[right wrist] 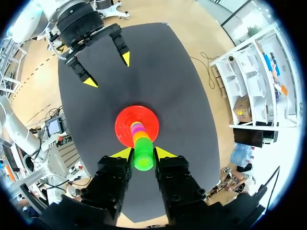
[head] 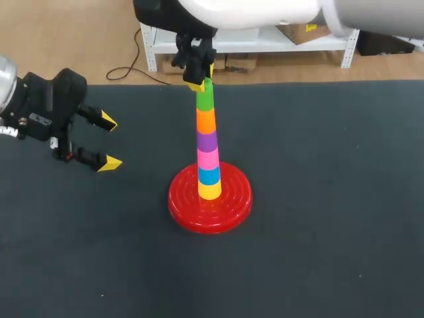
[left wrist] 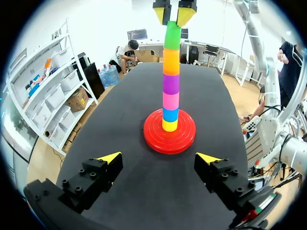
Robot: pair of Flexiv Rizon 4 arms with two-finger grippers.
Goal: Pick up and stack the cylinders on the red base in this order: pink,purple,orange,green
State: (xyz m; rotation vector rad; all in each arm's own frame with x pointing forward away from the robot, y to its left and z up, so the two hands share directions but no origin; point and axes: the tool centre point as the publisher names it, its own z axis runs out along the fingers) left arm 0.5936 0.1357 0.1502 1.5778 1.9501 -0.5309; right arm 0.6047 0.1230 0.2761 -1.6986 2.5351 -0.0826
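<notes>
At the middle of the table (head: 331, 212), the red base (head: 182, 202) carries a stack (head: 208, 159), green cylinder (head: 205, 97) topmost. Near the left edge the left gripper (head: 109, 142) gapes wide, empty. The right gripper (right wrist: 142, 154) clamps the green cylinder; both wrist views show both fingers touching.

1. red base (head: 228, 211): glossy moulded plastic, ridged in rings.
2. green cylinder (head: 205, 98) and other cylinders (head: 207, 140): smooth plastic, faint sheen.
3. worktop (head: 331, 199): dark, matt, cloth-like cover.
4. fingers (head: 85, 114): matt black, yellow tips.
</notes>
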